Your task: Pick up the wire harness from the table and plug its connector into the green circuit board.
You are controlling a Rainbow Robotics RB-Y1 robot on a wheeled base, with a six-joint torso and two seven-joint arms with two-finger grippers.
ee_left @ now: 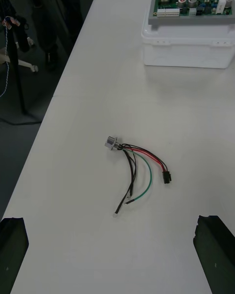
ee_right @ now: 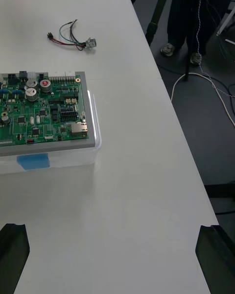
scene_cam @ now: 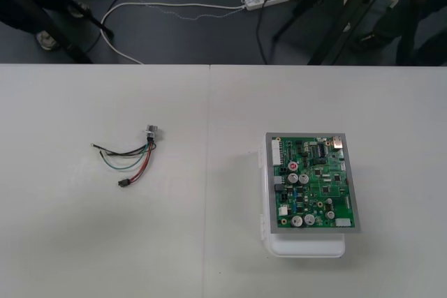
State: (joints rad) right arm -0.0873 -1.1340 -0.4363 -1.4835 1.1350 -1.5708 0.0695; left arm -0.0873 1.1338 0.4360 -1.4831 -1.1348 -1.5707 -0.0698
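Harness point(scene_cam: 145, 153) lies loose, well left of board point(scene_cam: 314, 183)

Wire harness point(scene_cam: 135, 156) lying loose, circuit board point(scene_cam: 314, 181) apart

Front view: high, steeply down on plain white counter point(scene_cam: 105, 242). Left wrist view: lower, close over small red-black-green wire harness point(ee_left: 147, 166), facing green circuit board on white base point(ee_left: 191, 0). Right wrist view: opposite way, board nearer, harness far, height probably similar. All share both.

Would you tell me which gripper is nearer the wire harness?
Left. The wire harness lies just ahead of the left gripper; the right gripper is beyond the board.
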